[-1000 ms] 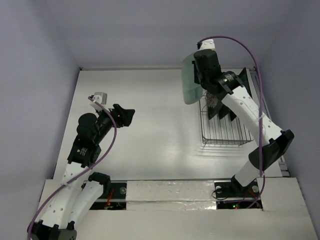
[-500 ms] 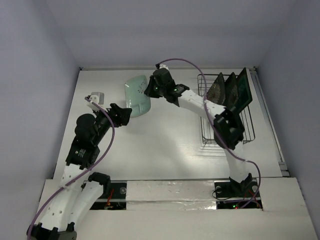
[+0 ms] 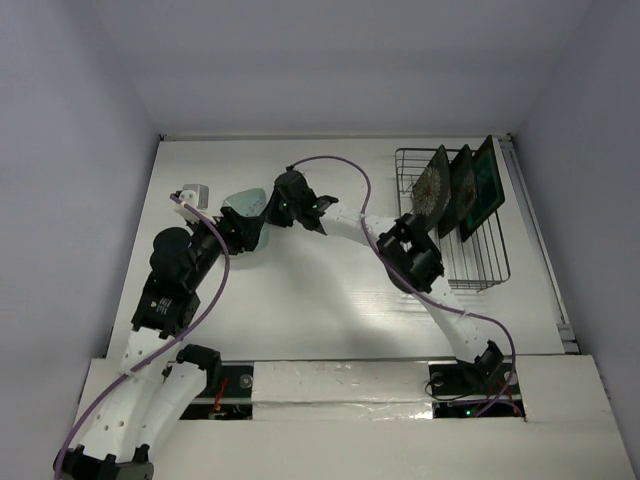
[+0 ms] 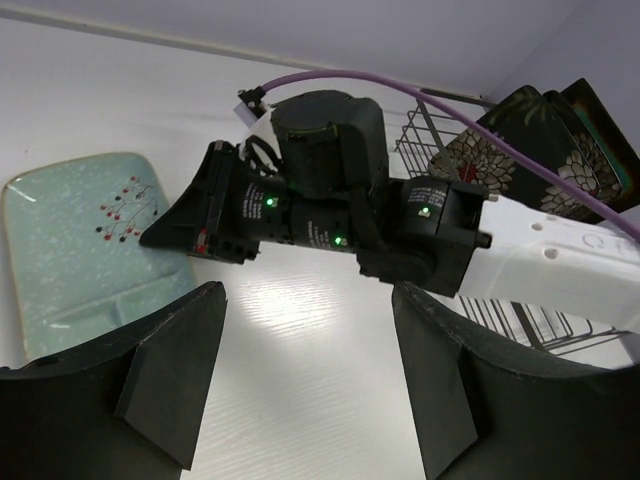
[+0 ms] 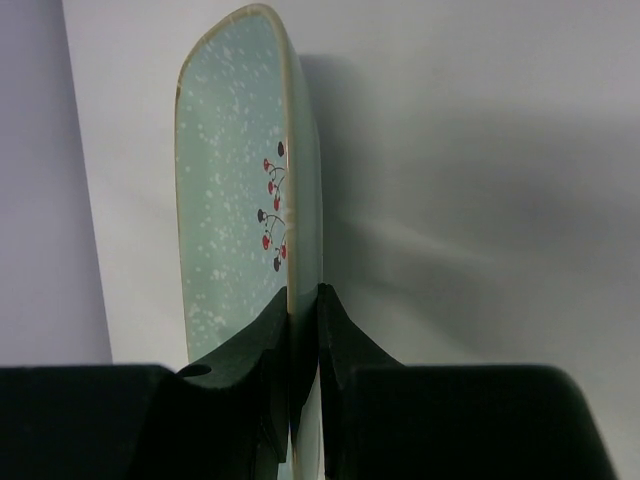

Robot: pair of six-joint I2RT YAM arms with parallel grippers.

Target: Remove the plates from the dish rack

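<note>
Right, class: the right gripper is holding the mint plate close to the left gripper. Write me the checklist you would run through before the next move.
1. Right gripper hold on the mint plate: ok, fingers shut on its rim.
2. Plate resting on the table: cannot tell, no view shows the contact.
3. Left gripper free: ok, open and holding nothing.
4. Gap between left gripper and plate: cannot tell, they sit very close in the top view.
5. Dish rack emptied: not ok, three plates stand upright in it.
</note>
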